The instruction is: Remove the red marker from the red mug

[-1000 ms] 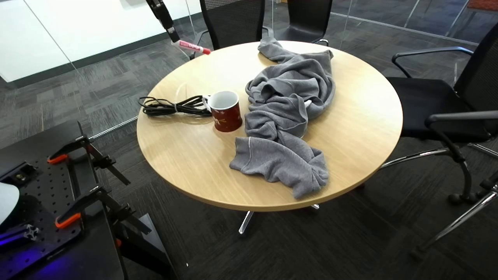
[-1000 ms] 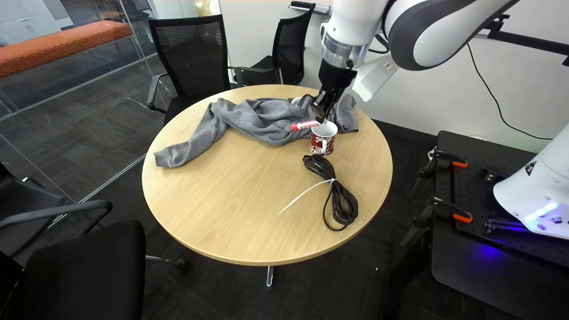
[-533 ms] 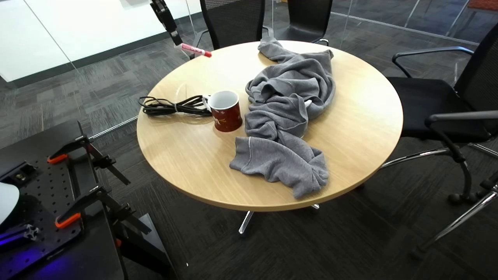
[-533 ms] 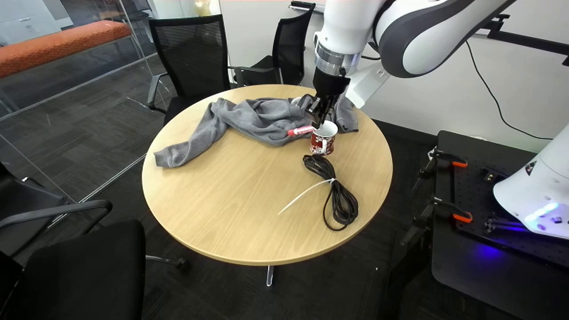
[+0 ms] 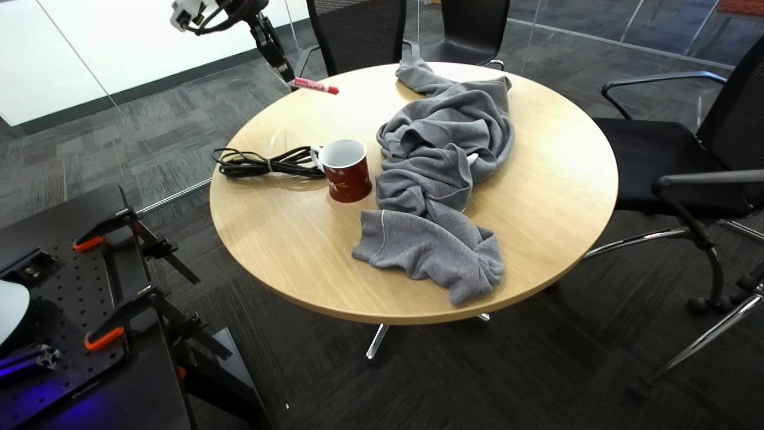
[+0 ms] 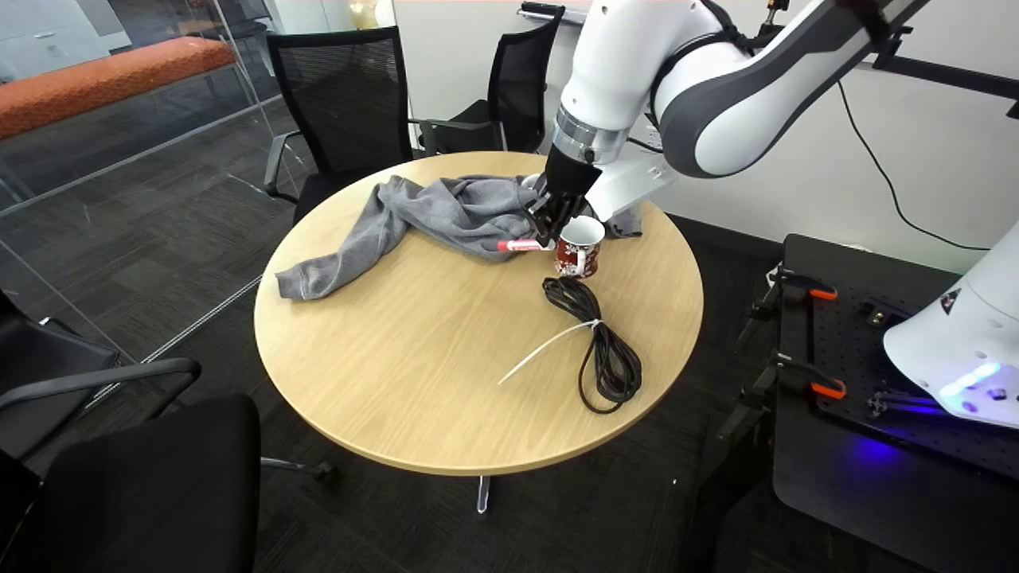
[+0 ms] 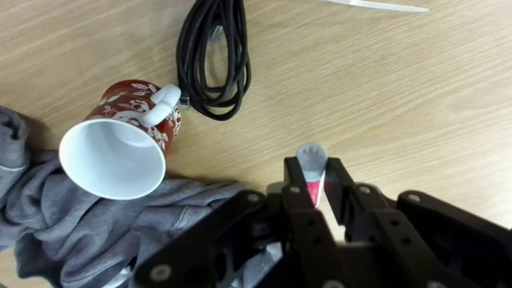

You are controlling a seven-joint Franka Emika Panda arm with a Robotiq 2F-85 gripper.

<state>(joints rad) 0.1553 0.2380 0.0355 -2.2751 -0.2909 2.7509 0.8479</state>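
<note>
The red marker (image 5: 316,86) is out of the mug, held level in the air; it also shows in an exterior view (image 6: 519,245) and in the wrist view (image 7: 314,188). My gripper (image 5: 290,82) is shut on its grey end, and its red cap sticks out. The gripper's fingers (image 6: 546,237) are well above the table, to the side of the mug. In the wrist view the fingertips (image 7: 313,164) pinch the marker from both sides. The red mug (image 5: 350,180) stands upright with its white inside bare, also seen in an exterior view (image 6: 567,256) and the wrist view (image 7: 128,100).
A coiled black cable (image 5: 245,166) with a white tie (image 6: 549,344) lies by the mug's handle. A crumpled grey sweatshirt (image 5: 441,131) lies on the other side of the mug. The round wooden table (image 6: 398,382) is ringed by chairs (image 6: 342,95).
My gripper has moved lower and sideways with the marker still held, away from above the mug in an exterior view. The mug, cable and sweatshirt have not moved.
</note>
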